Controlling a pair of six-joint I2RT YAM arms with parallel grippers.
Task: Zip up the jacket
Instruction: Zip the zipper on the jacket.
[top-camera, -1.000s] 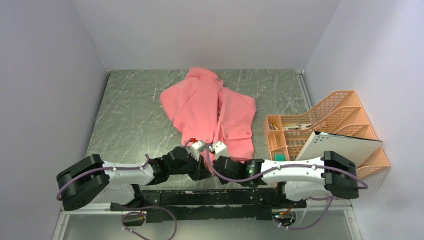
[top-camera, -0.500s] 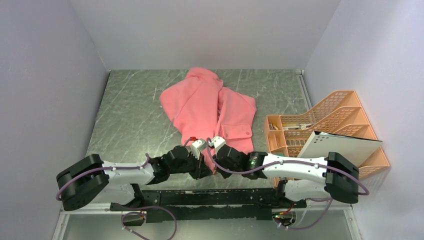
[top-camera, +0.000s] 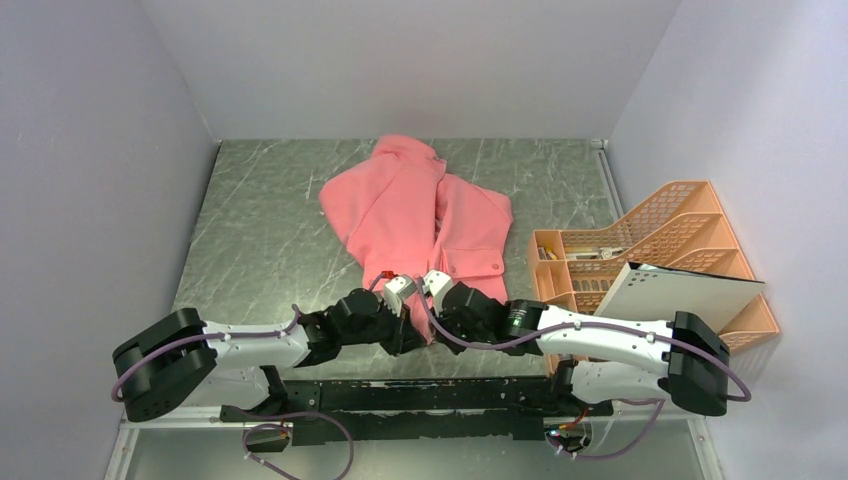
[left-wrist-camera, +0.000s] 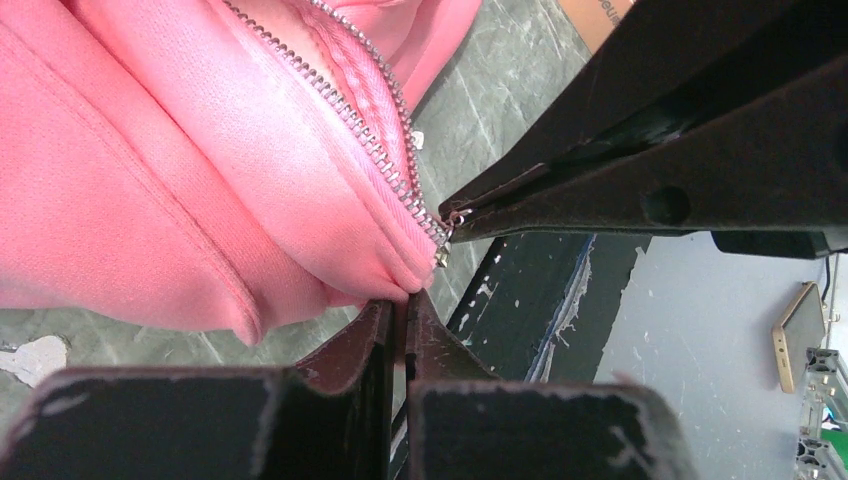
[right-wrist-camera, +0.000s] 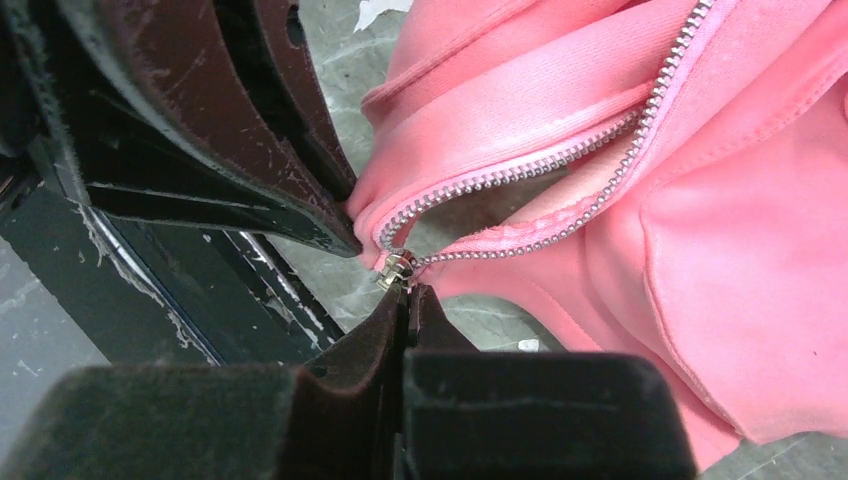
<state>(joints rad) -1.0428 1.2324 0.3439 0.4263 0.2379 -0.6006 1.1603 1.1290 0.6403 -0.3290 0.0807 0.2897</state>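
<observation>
The salmon-pink jacket (top-camera: 420, 215) lies spread on the grey table, its hem toward the arms. My left gripper (top-camera: 406, 333) is shut on the jacket's bottom hem, beside the zipper's foot; its tips (left-wrist-camera: 402, 300) pinch the pink fold (left-wrist-camera: 330, 250). My right gripper (top-camera: 432, 324) is shut on the small metal zipper pull (right-wrist-camera: 395, 270), with its tips (right-wrist-camera: 405, 292) right under it. Above the pull the two rows of zipper teeth (right-wrist-camera: 560, 160) stand apart. The two grippers almost touch; the left fingers (right-wrist-camera: 230, 130) fill the upper left of the right wrist view.
An orange mesh desk organiser (top-camera: 655, 225) with a white board (top-camera: 680, 290) leaning in it stands at the right. The black base rail (top-camera: 400, 395) runs along the near edge just below the hem. Grey walls close in the left, back and right.
My right arm has risen slightly, its gripper still close beside the left one at the hem. The left gripper has barely moved.
</observation>
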